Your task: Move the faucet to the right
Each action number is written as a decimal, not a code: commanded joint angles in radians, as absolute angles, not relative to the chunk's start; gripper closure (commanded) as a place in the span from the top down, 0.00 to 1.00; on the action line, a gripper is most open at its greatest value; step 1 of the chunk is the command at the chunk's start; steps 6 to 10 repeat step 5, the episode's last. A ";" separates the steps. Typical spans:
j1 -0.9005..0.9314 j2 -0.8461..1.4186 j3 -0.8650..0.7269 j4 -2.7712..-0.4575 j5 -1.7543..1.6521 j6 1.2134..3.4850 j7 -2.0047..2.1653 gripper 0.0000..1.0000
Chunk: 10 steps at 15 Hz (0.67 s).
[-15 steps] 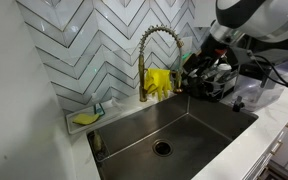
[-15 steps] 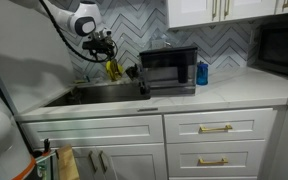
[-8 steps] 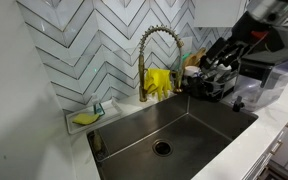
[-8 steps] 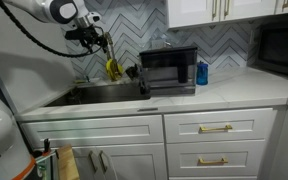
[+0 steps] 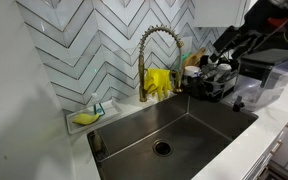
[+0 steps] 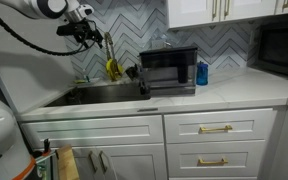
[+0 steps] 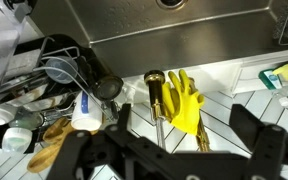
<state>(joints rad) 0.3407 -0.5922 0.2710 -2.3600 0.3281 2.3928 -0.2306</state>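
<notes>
The gold faucet (image 5: 152,50) stands behind the sink, its spring-wrapped arch curving over toward the dish rack. It also shows in the other exterior view (image 6: 108,52) and in the wrist view (image 7: 157,105), where I look down along its stem. A yellow glove (image 5: 159,82) hangs on it (image 7: 187,100). My gripper (image 5: 229,45) is open and empty. It hangs above the sink, up and to the side of the faucet's arch, not touching it (image 6: 84,28). In the wrist view the fingers (image 7: 189,125) are spread wide.
A black dish rack (image 5: 209,82) full of dishes sits beside the faucet. The steel sink (image 5: 134,125) lies below, with a sponge tray (image 5: 84,118) at its far corner. A microwave (image 6: 169,70) and a blue bottle (image 6: 202,72) stand on the counter.
My gripper has moved up and away from the faucet's arch, over the sink. The faucet has not visibly moved.
</notes>
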 commanded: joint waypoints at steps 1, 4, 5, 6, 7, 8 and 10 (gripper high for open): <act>0.372 -0.580 0.243 -2.358 0.301 2.396 -0.211 1.00; 0.372 -0.575 0.241 -2.355 0.301 2.396 -0.211 1.00; 0.373 -0.575 0.241 -2.355 0.301 2.396 -0.211 1.00; 0.373 -0.575 0.241 -2.355 0.301 2.396 -0.211 1.00; 0.373 -0.575 0.241 -2.355 0.301 2.396 -0.211 1.00; 0.373 -0.575 0.241 -2.355 0.301 2.396 -0.211 1.00; 0.373 -0.575 0.241 -2.355 0.301 2.396 -0.211 1.00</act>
